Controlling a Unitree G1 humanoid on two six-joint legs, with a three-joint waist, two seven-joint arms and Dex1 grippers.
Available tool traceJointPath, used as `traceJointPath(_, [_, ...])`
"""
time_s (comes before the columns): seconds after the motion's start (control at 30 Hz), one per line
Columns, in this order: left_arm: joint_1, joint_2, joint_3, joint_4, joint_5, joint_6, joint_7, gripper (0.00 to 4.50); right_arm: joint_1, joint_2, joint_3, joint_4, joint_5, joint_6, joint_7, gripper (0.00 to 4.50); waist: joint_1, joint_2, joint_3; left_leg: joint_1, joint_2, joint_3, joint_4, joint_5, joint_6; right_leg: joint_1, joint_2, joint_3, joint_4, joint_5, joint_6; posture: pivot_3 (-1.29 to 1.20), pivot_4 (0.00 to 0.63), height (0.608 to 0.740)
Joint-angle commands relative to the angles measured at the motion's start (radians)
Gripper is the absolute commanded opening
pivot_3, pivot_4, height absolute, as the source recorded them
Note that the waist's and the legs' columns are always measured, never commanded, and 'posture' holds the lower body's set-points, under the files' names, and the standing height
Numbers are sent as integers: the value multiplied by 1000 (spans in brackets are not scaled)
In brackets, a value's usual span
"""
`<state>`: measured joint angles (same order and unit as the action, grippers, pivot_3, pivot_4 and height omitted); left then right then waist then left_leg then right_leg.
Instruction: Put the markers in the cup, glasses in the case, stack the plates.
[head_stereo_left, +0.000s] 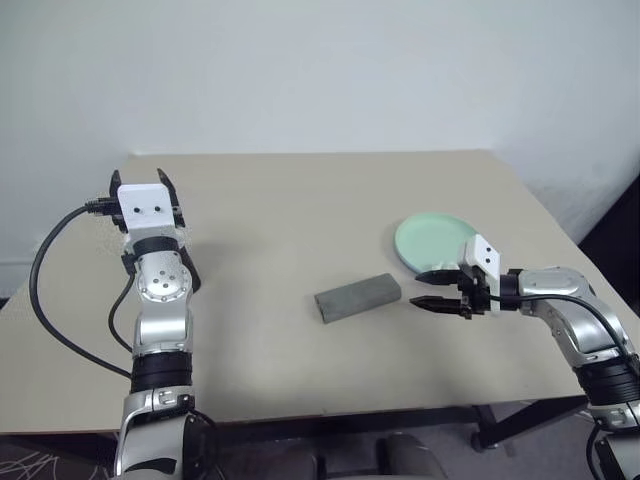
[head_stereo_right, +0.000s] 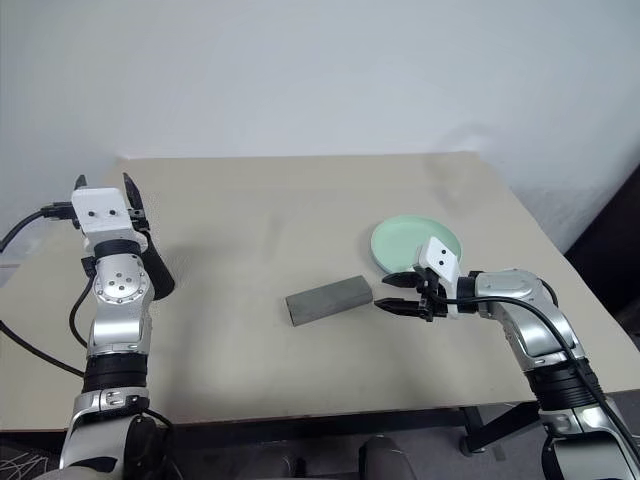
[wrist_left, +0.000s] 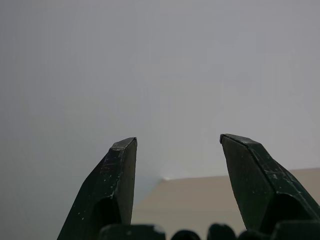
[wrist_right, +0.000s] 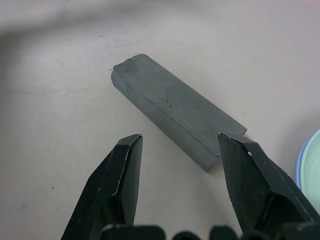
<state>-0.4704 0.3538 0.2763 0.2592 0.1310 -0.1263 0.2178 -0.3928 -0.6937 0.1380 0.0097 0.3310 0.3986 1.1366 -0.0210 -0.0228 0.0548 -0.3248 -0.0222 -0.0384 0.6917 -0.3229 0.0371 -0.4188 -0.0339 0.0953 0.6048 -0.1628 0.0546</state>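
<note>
The right gripper (head_stereo_left: 428, 287) hangs half-open and empty just right of the single closed grey case (head_stereo_left: 357, 297) at frame centre; a careless sweep could shove it. The left gripper (head_stereo_left: 138, 188), also apart and empty, is raised at left. One plate stack (head_stereo_left: 432, 241), green over blue edge, sits centre-right.
</note>
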Motion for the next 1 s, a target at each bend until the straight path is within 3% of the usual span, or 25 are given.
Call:
traceJointPath(0.03, [-31,-13,-6,-87,-112,3,-100,2774,-32,1,-31,-6,2,-22,-4,2605,0,0,0,0,0,0,0,0,0,0,0,0,0,0,0,0,0,740])
traceJointPath(0.23, [111,-2,-78,-374,-452,226,-484,2774,-55,11,-65,61,4,-40,-33,2605,-5,1,0,0,0,1,0,0,0,0,0,1,0,0,0,0,0,740])
traceJointPath(0.4, [277,73,-173,-497,-474,345,-644,2774,-58,-2,-94,118,-17,-59,-70,2605,-18,1,0,0,1,2,0,-1,1,-1,1,1,0,0,0,0,0,740])
traceJointPath(0.73, [305,157,-280,-258,-383,257,-866,2774,-56,-29,-135,208,-84,-92,-153,2605,-28,2,0,1,1,3,1,0,2,0,1,1,0,-2,-3,0,0,740])
traceJointPath(1.0, [218,119,-308,-71,-330,157,-916,2774,-33,-46,-175,256,-77,-83,-145,2605,-26,3,0,0,1,2,1,0,2,0,1,1,0,-2,-2,0,0,740])
